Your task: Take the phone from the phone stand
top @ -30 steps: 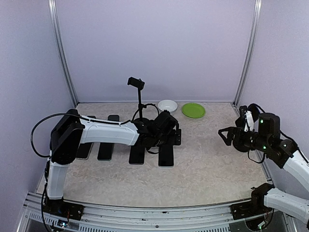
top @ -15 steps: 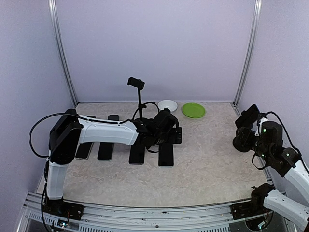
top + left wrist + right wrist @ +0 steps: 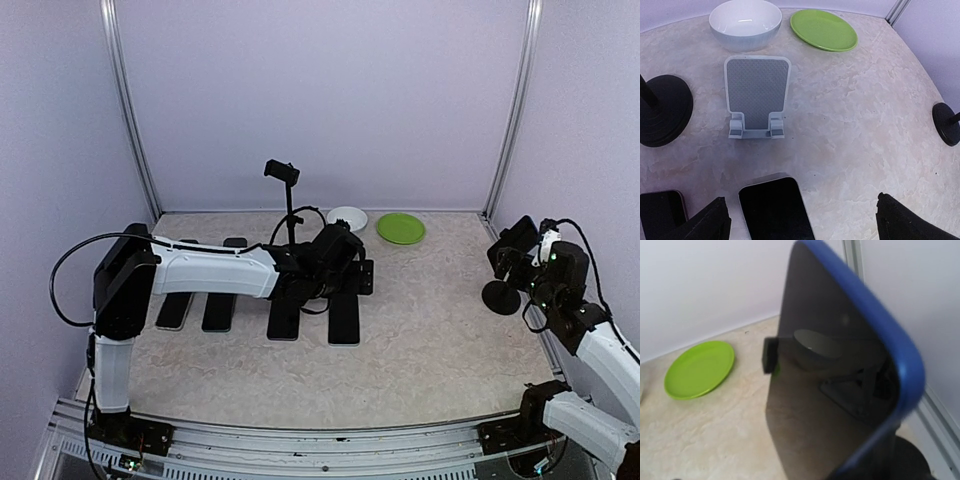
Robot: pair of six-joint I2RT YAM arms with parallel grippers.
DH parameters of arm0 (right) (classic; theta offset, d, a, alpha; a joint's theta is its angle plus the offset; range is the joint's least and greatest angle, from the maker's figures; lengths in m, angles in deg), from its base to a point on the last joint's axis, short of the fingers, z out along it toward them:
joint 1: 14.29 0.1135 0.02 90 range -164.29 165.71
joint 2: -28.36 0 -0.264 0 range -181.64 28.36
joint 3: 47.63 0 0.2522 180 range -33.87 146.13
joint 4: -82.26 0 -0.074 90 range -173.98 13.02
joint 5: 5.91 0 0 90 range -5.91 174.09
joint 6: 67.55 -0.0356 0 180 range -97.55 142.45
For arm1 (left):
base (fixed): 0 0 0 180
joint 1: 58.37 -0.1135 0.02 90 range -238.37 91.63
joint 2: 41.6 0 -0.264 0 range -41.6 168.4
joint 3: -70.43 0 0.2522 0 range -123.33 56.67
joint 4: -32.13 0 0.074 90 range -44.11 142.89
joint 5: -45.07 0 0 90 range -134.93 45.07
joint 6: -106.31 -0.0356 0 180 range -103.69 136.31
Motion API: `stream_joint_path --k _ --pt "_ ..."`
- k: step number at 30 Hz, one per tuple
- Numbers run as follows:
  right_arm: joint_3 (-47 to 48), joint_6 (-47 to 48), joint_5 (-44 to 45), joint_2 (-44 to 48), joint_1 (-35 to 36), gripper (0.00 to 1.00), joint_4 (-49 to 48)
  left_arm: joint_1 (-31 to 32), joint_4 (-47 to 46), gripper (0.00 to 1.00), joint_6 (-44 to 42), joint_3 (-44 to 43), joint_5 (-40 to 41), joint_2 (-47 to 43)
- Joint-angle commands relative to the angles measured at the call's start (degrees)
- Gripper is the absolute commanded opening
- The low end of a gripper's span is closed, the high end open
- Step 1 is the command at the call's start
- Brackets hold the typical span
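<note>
Right wrist: phone (image 3: 830,390) sits in stand (image 3: 770,355).

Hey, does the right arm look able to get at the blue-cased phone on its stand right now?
Probably yes. The phone fills the right wrist view, close in front of the right pincer, with nothing between them. Only its stand sits below.

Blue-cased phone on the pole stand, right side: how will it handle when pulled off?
The phone looks rigid; its glossy, reflective screen is probably slippery, the blue case edge less so. It sits high over a small round stand base, so a sideways pull may tip the whole thing. A side clamp seems to grip it; expect resistance.
</note>
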Motion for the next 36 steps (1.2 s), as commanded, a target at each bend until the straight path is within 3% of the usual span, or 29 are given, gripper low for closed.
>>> stream_joint_path --k 1,6,15,36 --pt "-1.1 1.9 -9.1 -2.2 -4.6 1.0 -7.5 -0.6 -1.7 0.99 -1.1 1.4 0.2 -3.3" --pt "-3.0 1.7 -16.1 -3.6 -6.3 0.96 -13.1 -0.8 -1.9 0.99 -1.5 1.7 -0.1 -3.4" --pt "-6.0 1.3 -18.6 -6.5 -8.6 0.8 -20.1 -1.2 -2.6 0.99 -2.4 1.9 -1.3 -3.3" --pt "-11.1 3.7 -30.2 -7.0 -17.2 0.35 -31.9 -1.7 -4.8 0.99 -4.1 3.3 -3.1 -4.4"
